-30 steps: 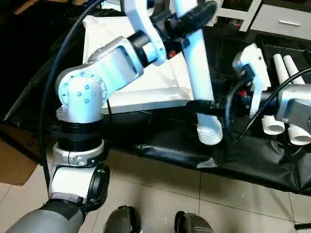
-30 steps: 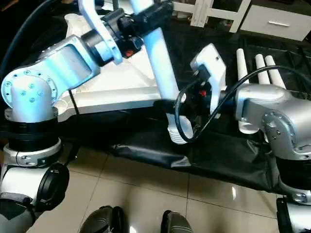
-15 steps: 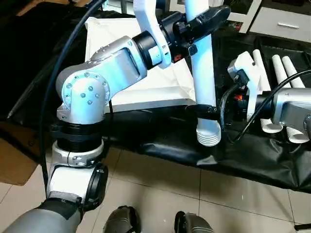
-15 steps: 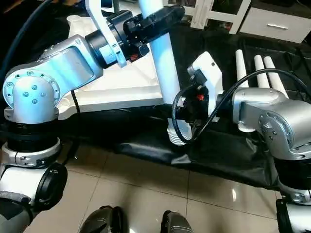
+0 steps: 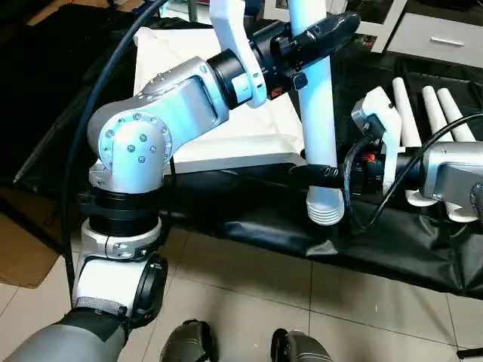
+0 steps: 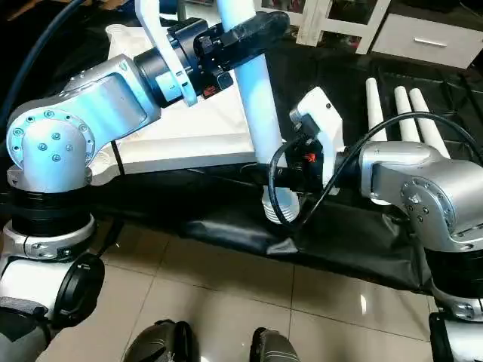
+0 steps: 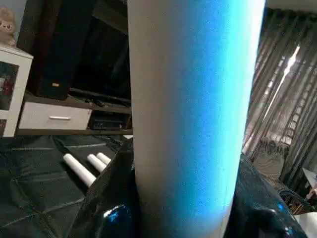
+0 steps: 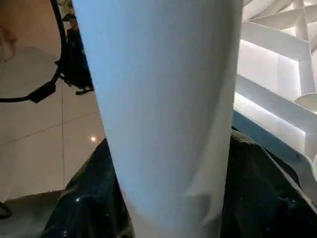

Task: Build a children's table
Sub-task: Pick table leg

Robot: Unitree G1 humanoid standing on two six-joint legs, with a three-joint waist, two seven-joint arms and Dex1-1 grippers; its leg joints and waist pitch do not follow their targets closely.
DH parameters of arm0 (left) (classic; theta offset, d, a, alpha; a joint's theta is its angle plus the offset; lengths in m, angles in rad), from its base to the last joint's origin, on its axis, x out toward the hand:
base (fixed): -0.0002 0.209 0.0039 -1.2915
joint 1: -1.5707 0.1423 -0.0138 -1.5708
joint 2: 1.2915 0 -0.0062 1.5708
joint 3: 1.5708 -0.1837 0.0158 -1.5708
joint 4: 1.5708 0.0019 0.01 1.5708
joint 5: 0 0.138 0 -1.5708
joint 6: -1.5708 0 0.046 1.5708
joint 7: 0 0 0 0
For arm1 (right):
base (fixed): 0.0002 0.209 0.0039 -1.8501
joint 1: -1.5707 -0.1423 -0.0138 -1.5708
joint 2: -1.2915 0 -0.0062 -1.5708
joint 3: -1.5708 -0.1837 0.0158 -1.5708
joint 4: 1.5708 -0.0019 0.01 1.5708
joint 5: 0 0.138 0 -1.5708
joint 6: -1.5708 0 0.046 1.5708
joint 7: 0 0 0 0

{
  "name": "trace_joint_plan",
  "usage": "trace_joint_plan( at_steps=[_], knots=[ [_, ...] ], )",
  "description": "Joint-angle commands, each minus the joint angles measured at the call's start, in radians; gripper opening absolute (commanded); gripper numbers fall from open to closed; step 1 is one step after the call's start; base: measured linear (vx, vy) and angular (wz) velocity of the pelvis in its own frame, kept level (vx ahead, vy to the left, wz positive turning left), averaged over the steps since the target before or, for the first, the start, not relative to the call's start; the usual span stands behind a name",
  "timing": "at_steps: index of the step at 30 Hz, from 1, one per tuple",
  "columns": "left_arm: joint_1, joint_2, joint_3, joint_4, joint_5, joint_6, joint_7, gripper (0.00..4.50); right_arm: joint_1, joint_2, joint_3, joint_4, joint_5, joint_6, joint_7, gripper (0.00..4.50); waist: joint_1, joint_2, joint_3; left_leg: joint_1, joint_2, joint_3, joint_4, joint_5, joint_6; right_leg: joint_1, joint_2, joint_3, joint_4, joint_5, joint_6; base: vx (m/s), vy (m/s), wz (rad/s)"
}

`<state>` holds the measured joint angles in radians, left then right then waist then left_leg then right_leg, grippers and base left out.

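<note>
Fingers of left gripper [image 5: 321,34] clamped on the leg [image 5: 318,113] high up, keeping it upright w/ threaded end down. Right gripper [image 5: 321,172] fingers hug it low, prob. to steady it; tabletop [image 5: 189,121] lies underside up, sockets reachable.

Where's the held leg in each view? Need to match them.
Left eye: held leg upright, centre-right.
Right eye: centre, ridged end low.
Left wrist: fills the middle.
Right wrist: fills the middle.
Shared landmark: three spare legs on the black sheet.
</note>
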<state>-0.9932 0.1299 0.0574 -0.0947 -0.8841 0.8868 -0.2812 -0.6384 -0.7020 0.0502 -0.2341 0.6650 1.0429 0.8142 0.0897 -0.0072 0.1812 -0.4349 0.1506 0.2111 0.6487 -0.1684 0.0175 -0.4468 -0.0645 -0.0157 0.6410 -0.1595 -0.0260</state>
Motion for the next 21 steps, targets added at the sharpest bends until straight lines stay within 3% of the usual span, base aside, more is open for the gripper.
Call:
trace_joint_plan(
  at_steps=[1,4,12,14,18,21],
  knots=[
    [-0.024,0.002,-0.007,-0.023,0.001,-0.009,-0.022,1.68,0.013,-0.005,0.002,-0.007,0.002,0.016,-0.005,2.41,0.0,-0.019,-0.125,0.046,0.064,-0.041,-0.069,-0.09,0.017,0.063,-0.075,0.036,-0.074,-0.214,-0.196,0.0,0.0,0.0],
    [-0.025,0.003,-0.007,-0.023,0.005,-0.009,-0.026,1.68,0.014,-0.002,0.002,-0.004,0.001,0.017,-0.007,2.09,0.001,-0.018,-0.126,0.046,0.065,-0.042,-0.068,-0.082,0.021,0.063,-0.076,0.035,-0.073,-0.209,-0.198,0.0,0.0,0.0],
    [-0.024,0.009,-0.014,-0.011,0.047,-0.026,-0.018,1.68,0.015,0.018,-0.015,0.011,-0.006,0.013,-0.033,1.94,0.0,-0.018,-0.125,0.046,0.065,-0.042,-0.069,-0.092,0.016,0.062,-0.076,0.035,-0.075,-0.227,-0.193,0.0,0.0,0.0],
    [-0.02,0.004,0.003,-0.002,0.042,-0.022,-0.012,2.38,0.014,0.028,-0.024,0.019,-0.01,0.012,-0.048,1.93,0.0,-0.016,-0.124,0.047,0.065,-0.042,-0.069,-0.096,0.012,0.061,-0.076,0.035,-0.076,-0.231,-0.191,0.0,0.0,0.0],
    [-0.005,0.004,0.033,-0.015,0.034,-0.035,-0.001,2.48,0.019,0.053,-0.053,0.042,-0.032,0.003,-0.104,1.91,-0.001,-0.014,-0.125,0.05,0.064,-0.041,-0.07,-0.106,-0.002,0.058,-0.074,0.034,-0.078,-0.236,-0.196,0.0,0.0,0.0],
    [0.012,0.009,0.046,-0.034,0.024,-0.038,-0.007,2.79,0.022,0.075,-0.078,0.061,-0.049,-0.003,-0.154,1.88,-0.001,-0.012,-0.128,0.05,0.065,-0.042,-0.071,-0.098,-0.01,0.061,-0.075,0.033,-0.074,-0.217,-0.201,0.0,0.0,0.0]
  ],
)
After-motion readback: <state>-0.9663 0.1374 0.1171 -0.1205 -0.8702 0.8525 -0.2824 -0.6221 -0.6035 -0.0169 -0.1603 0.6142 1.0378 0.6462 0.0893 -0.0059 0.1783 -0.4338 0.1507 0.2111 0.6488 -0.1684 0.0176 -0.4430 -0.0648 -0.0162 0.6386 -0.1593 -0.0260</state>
